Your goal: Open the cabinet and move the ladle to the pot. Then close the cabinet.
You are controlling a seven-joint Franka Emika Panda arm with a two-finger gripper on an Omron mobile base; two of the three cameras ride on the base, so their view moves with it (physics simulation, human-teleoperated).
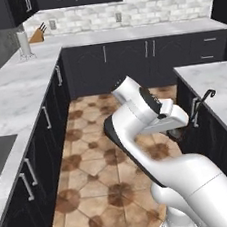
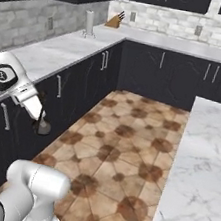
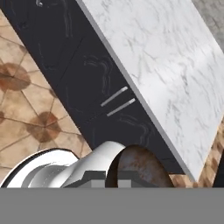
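**Ladle pinched in the hand, carried over the floor**

The ladle (image 2: pixel 43 128) hangs bowl-down from the hand (image 2: pixel 40 116), whose fingers are a little apart, gripping the bowl itself by its wall. In the left base view the hooked handle end (image 1: pixel 207 94) appears to rise beside the front edge of the marble bench (image 1: pixel 209 76). The ladle is held over the tiled floor (image 1: pixel 92 153), between the benches and touching neither.

It looks light and stiff. The slim, smooth bowl wall could pivot or slide in a narrow pinch, and a grip on the bowl leaves the long hooked end free to swing and catch a bench edge. A firm, centred hold and slow turns seem wise.
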